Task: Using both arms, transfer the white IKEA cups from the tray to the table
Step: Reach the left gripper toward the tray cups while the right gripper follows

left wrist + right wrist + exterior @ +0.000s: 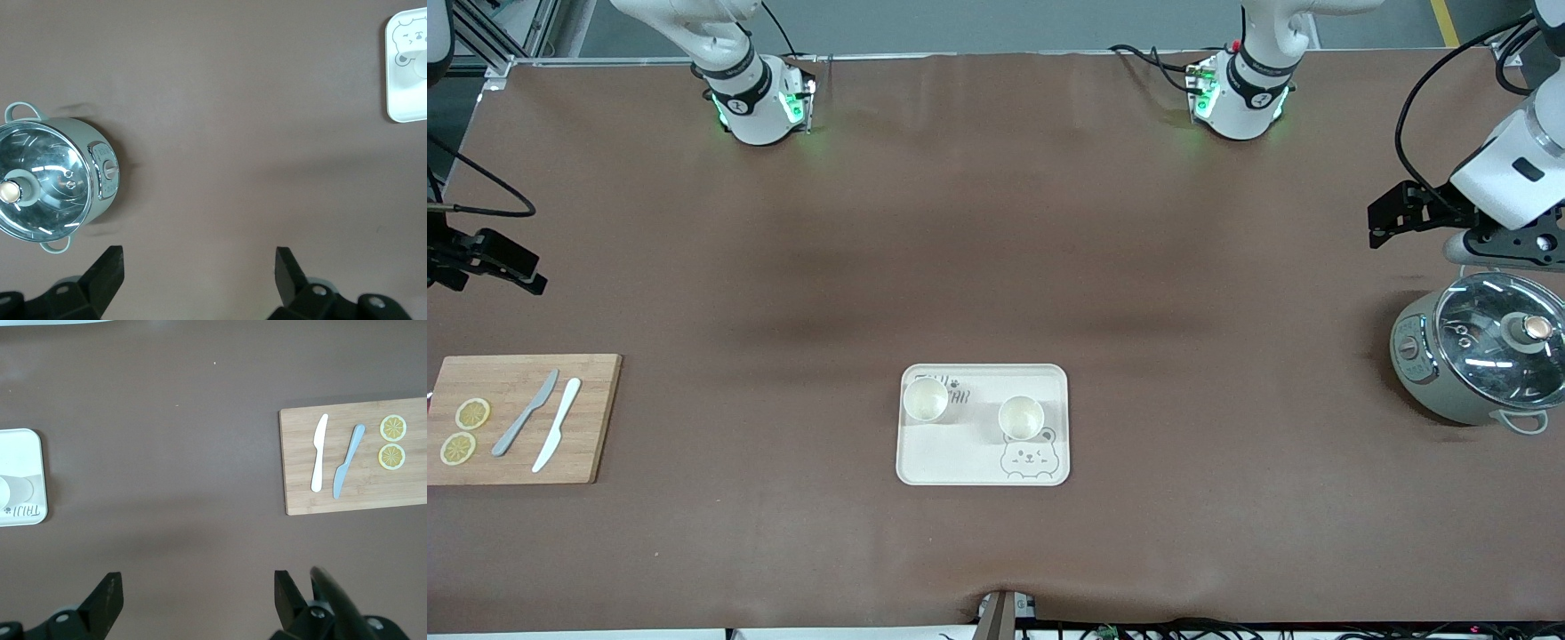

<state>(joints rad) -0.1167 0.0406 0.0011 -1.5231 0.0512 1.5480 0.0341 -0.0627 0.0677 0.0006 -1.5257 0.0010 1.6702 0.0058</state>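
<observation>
Two white IKEA cups stand upright on a cream tray (951, 458) with a bear drawing, in the middle of the table. One cup (925, 399) is toward the right arm's end; the other cup (1021, 417) is toward the left arm's end, slightly nearer the front camera. My left gripper (1383, 220) (199, 260) is open and empty above the table near the pot, well away from the tray. My right gripper (527, 271) (199, 583) is open and empty above the table near the cutting board. The tray's edge shows in the left wrist view (407, 100) and the right wrist view (23, 447).
A grey-green pot with a glass lid (1480, 356) (50, 177) stands at the left arm's end. A wooden cutting board (516, 453) (353, 493) at the right arm's end holds two knives and two lemon slices. Brown table surface lies all around the tray.
</observation>
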